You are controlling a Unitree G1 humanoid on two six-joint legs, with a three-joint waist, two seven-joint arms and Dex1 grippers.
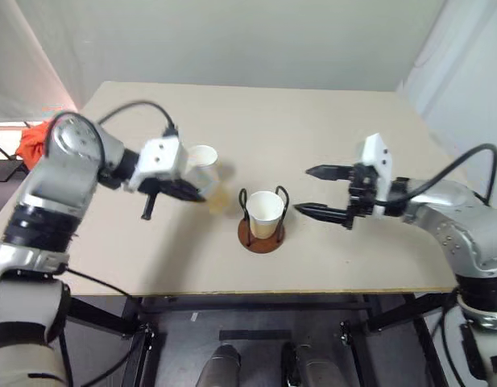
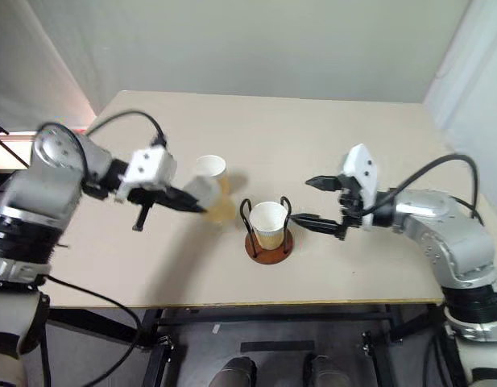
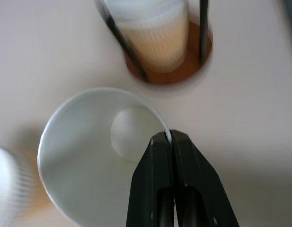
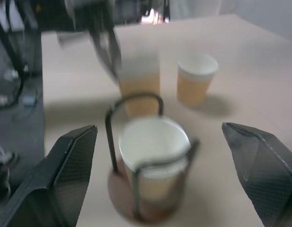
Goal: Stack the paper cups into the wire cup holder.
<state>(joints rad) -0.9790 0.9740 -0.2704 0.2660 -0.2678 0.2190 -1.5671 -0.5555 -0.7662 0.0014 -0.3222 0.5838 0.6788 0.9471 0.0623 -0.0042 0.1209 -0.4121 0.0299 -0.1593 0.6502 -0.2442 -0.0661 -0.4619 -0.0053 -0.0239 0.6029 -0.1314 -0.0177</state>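
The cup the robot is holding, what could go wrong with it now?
1. The left gripper pinches the cup only at its thin rim, so it might slip out or get bent.
2. The holder already has a cup inside black wire loops; coming in tilted, the held cup could catch on a wire.
3. Another cup stands close by the arm and might get knocked over.

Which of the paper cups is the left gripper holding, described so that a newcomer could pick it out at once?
Start at the wire cup holder near the tan table's front edge, with one paper cup standing in it. Just to its left, the left gripper pinches the rim of a second cup. Unlike the third cup standing free behind, this one is clamped by black fingers.
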